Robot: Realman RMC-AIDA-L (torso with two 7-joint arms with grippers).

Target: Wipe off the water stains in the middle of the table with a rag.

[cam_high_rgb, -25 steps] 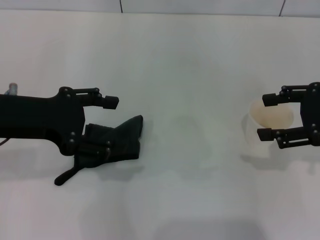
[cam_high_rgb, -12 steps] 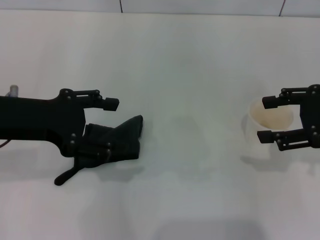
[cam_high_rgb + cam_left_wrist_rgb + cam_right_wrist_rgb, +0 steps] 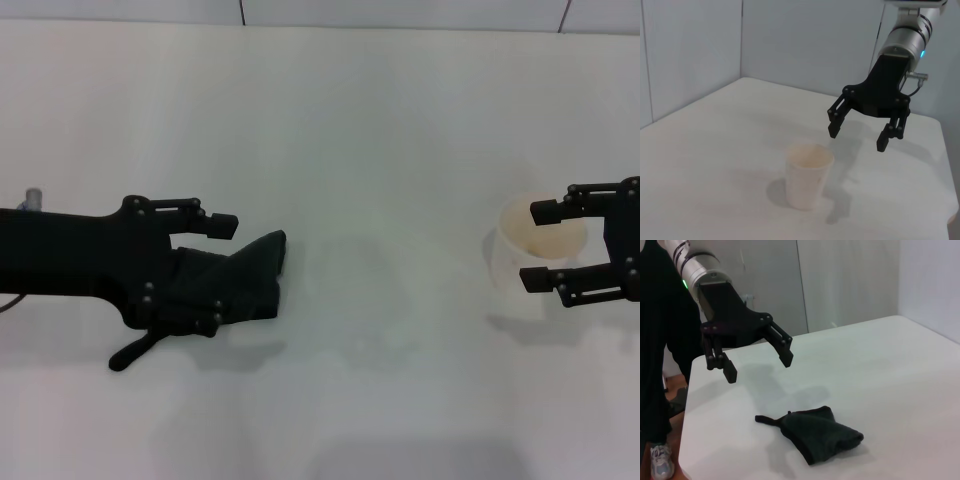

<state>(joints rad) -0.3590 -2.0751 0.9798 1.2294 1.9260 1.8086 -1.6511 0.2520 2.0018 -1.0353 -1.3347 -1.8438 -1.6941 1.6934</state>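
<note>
The dark rag [image 3: 245, 280] lies crumpled on the white table [image 3: 380, 120] at the left, its thin tail [image 3: 128, 355] pointing toward the front edge. My left gripper [image 3: 213, 273] is open over the rag. The right wrist view shows this left gripper [image 3: 760, 368] hanging above the rag [image 3: 815, 435], clear of it. At the right, my right gripper [image 3: 535, 246] is open and empty. The left wrist view shows it [image 3: 858, 138] raised beside the cup. The water stains do not show in any view.
A translucent whitish plastic cup [image 3: 522, 228] stands upright at the right, also visible as the cup [image 3: 809, 175] in the left wrist view. A wall rises behind the table's far edge [image 3: 400, 27].
My left gripper has shifted slightly toward the front edge, over the rag, still open. My right gripper has drifted a little to the right and toward the front edge. The rag and cup have not moved.
</note>
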